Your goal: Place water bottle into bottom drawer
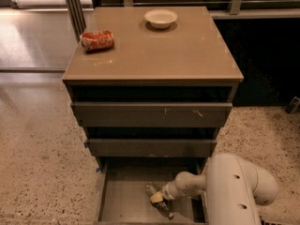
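Note:
The bottom drawer [123,201] is pulled open at the foot of the cabinet, showing a flat grey floor. The water bottle [165,209] lies inside it, right of the middle, clear and crinkled, slanting toward the drawer's front. My gripper [158,197] reaches down into the drawer from the right, at the end of the white arm [232,186]. It sits directly at the bottle's upper half and hides part of it.
The two upper drawers [151,115] are slightly open above. On the cabinet top [154,46] lie a crushed red-orange can [97,40] at the left and a white bowl [161,18] at the back. Speckled floor surrounds the cabinet.

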`<control>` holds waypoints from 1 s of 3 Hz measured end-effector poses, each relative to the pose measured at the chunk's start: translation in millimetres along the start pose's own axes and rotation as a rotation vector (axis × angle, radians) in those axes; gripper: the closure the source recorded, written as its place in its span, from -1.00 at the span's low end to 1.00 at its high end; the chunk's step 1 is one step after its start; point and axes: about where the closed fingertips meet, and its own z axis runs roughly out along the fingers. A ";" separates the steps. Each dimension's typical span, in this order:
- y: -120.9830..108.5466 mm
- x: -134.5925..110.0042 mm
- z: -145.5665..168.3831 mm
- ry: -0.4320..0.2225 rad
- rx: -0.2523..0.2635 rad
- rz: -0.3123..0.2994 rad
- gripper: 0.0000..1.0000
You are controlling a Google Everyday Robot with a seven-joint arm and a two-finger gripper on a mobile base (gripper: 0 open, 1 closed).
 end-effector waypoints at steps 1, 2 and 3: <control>0.0 0.0 0.0 0.000 0.000 0.000 -0.91; 0.1 0.1 0.1 0.000 0.000 0.000 -1.00; 0.1 0.1 0.1 0.000 0.000 0.000 -1.00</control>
